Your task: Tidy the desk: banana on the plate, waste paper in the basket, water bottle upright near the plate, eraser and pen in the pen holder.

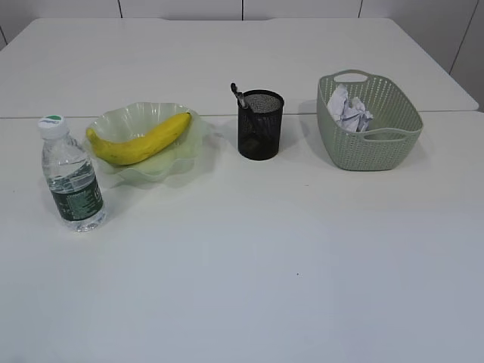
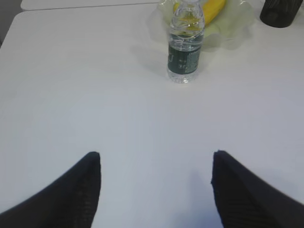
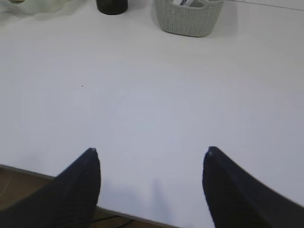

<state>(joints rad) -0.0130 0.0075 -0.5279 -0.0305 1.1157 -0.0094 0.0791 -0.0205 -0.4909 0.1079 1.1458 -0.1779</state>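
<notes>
**Desk in order, both grippers standing wide and empty**

The exterior view is showing the whole white table (image 1: 249, 257) at once: the banana (image 1: 140, 141) is lying in the pale green plate (image 1: 198, 138) at far left, the water bottle (image 1: 71, 178) is standing upright just near-left of that plate, the black mesh pen holder (image 1: 260, 125) is sitting in the middle, and the green basket (image 1: 393, 136) at far right is holding the crumpled waste paper (image 1: 350, 110). Neither arm is appearing in this view.

The wrist cameras are supplying what the exterior lacks. The left gripper (image 2: 156, 159) is hanging over bare table, jaws spread wide with nothing between them, the bottle well beyond on the far side. The right gripper (image 3: 151, 154) is likewise gaping and empty above the table's near edge.

A pen tip (image 1: 237, 94) is poking out of the holder; the eraser is not distinguishable through the mesh. In the right wrist view, holder and basket are being cut off by the top edge.
</notes>
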